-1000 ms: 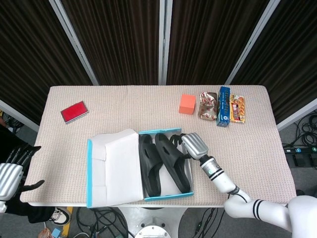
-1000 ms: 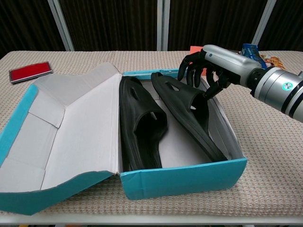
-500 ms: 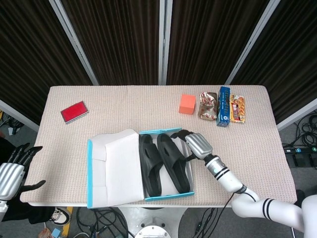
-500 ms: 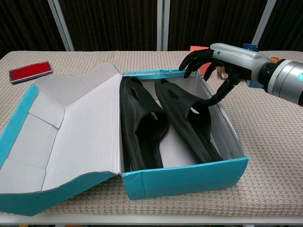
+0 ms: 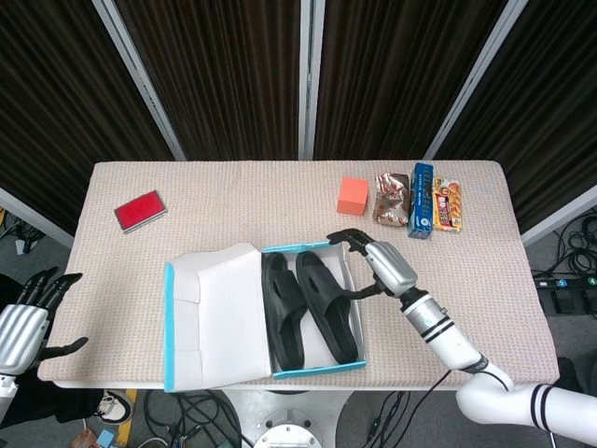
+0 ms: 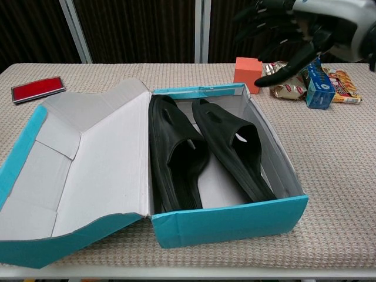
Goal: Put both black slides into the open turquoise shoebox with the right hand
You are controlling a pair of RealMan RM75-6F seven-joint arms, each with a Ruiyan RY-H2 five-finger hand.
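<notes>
Two black slides lie side by side inside the open turquoise shoebox (image 5: pixel 312 370) (image 6: pixel 235 222): the left slide (image 5: pixel 280 313) (image 6: pixel 174 154) and the right slide (image 5: pixel 326 303) (image 6: pixel 230 144). The white-lined lid (image 5: pixel 213 313) (image 6: pixel 88 167) is folded open to the left. My right hand (image 5: pixel 376 263) (image 6: pixel 288 29) hovers above the box's right rear corner, fingers spread, holding nothing and clear of the slides. My left hand (image 5: pixel 26 322) hangs off the table's left edge, fingers apart and empty.
An orange block (image 5: pixel 352 196) (image 6: pixel 247 71), a snack packet (image 5: pixel 391 199), a blue carton (image 5: pixel 422 213) (image 6: pixel 318 82) and a flat snack pack (image 5: pixel 448 205) stand at the back right. A red case (image 5: pixel 140 210) (image 6: pixel 36 89) lies at the back left.
My right hand let go of the right slide, which settled flat in the box, and the hand rose up and to the right, away from it.
</notes>
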